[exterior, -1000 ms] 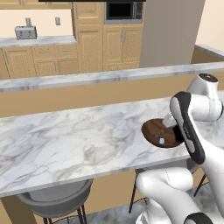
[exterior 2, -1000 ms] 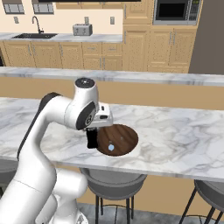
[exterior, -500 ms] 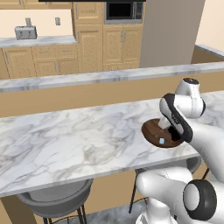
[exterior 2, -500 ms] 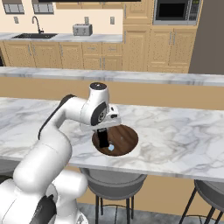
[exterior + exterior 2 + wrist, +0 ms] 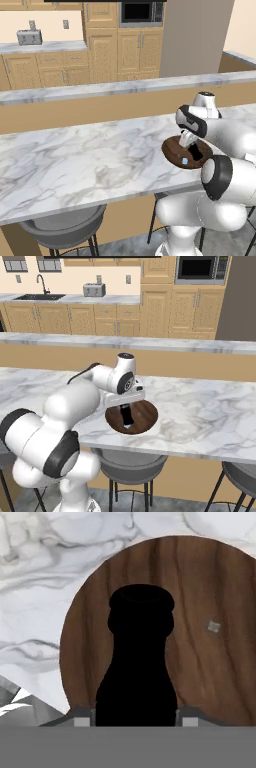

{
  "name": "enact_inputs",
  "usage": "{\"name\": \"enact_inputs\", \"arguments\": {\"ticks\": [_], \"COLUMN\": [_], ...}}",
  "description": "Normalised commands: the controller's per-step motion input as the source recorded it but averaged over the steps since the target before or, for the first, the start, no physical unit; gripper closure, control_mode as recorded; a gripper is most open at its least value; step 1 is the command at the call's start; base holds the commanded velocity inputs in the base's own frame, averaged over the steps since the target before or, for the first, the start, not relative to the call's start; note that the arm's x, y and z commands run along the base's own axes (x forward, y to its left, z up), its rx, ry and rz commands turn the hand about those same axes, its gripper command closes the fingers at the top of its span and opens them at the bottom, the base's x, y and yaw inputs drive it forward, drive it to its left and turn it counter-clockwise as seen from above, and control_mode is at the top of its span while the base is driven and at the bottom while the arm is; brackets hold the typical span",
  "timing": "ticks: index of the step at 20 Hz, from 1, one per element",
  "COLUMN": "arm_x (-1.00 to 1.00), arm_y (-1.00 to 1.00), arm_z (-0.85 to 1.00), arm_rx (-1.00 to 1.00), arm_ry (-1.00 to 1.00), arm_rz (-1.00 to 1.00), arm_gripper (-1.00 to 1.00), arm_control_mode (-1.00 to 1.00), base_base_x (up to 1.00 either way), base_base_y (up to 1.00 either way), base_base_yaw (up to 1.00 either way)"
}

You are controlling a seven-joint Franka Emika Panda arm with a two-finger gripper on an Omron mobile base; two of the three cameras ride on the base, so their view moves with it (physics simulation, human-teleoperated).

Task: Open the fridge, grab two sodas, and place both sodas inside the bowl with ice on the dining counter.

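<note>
I've got the marble table (image 5: 75, 165) running across both base views, and the dark brown wooden bowl (image 5: 145, 415) sits near its front edge, right under my hand. Arm is folded over from the base, elbow bulging low and forward, wrist bent so the gripper (image 5: 127, 417) points steeply down into the bowl. Fingers (image 5: 82, 721) are clamped on the black glossy bottle (image 5: 140, 662), closed as far as its body allows; the pads sit either side of the lower body at the bottom of the hand view. Bottle's long axis runs across the gripper, neck end out to the far side, so it hangs with its mouth tipped up toward the hand camera above the wood. In the right base view the bottle (image 5: 127, 417) reads as a short dark bar inside the bowl rim; can't tell if it touches the bottom. A small pale ice cube (image 5: 213, 626) lies off to one side of the bottle, clear of it. My read: this is the placing step for one soda, release looks close, and tipping on release is the risk.
</note>
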Motion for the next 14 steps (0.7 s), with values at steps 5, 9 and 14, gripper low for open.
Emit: {"name": "enact_inputs", "arguments": {"ticks": [5, 9, 14], "arm_x": [0.38, 0.35, 0.35], "arm_y": [-0.08, -0.03, 0.0], "arm_z": [-0.43, -0.43, -0.36], "arm_rx": [0.0, 0.0, 0.0], "arm_ry": [0.09, 0.07, 0.03], "arm_rz": [0.11, 0.11, 0.1], "arm_gripper": [1.0, 1.0, 1.0], "arm_control_mode": [-1.0, -1.0, -1.0], "base_base_x": [0.0, 0.0, 0.0], "base_base_y": [0.0, 0.0, 0.0], "base_base_yaw": [0.0, 0.0, 0.0]}}
